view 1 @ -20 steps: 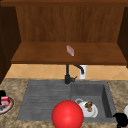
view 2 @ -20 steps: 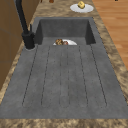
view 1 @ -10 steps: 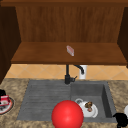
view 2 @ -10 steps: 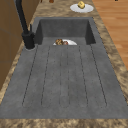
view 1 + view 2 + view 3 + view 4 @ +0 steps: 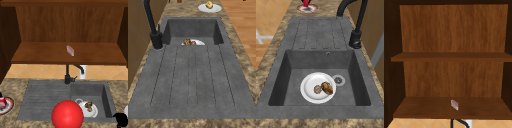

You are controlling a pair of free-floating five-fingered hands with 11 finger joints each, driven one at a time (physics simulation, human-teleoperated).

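Note:
My right hand (image 5: 121, 119) is a black shape low at the right corner of the sink (image 5: 45, 100), over the stone counter, beside a white plate's edge (image 5: 126, 110). In the basin lies a white plate (image 5: 90, 111) (image 5: 312, 86) (image 5: 199, 42) with brown food (image 5: 326, 88) on it. A red ball (image 5: 67, 115) shows in front of the drainboard's near edge in the front view. A small pink block (image 5: 70, 50) (image 5: 454, 104) stands on the lower wooden shelf (image 5: 37, 56).
A black tap (image 5: 67, 75) (image 5: 356, 37) (image 5: 155, 37) rises behind the basin. At the counter's left end a plate carries a red thing (image 5: 3, 103) (image 5: 306, 6). At its right end a plate holds yellow food (image 5: 209, 5). A second shelf (image 5: 449, 57) runs above.

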